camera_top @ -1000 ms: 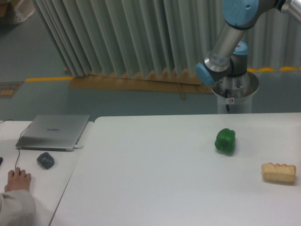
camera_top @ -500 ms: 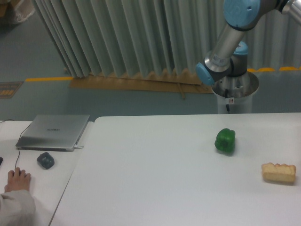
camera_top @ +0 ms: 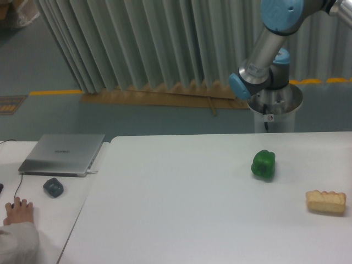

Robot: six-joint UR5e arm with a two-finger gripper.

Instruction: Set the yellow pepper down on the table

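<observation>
The yellow pepper is out of view. The white table (camera_top: 181, 209) fills the lower part of the camera view. Only the arm's grey and blue links (camera_top: 264, 52) show, rising from the base behind the table's far right edge and leaving the frame at the top right. The gripper itself is outside the frame.
A green bell pepper (camera_top: 263, 164) stands on the table's right side. A tan bread-like chunk (camera_top: 326, 201) lies near the right edge. On the smaller desk at left are a closed silver laptop (camera_top: 63, 154), a dark mouse (camera_top: 53, 187) and a person's hand (camera_top: 17, 212).
The person's hand at the lower left has slid slightly down and to the left. The arm and the objects on the table have not moved.
</observation>
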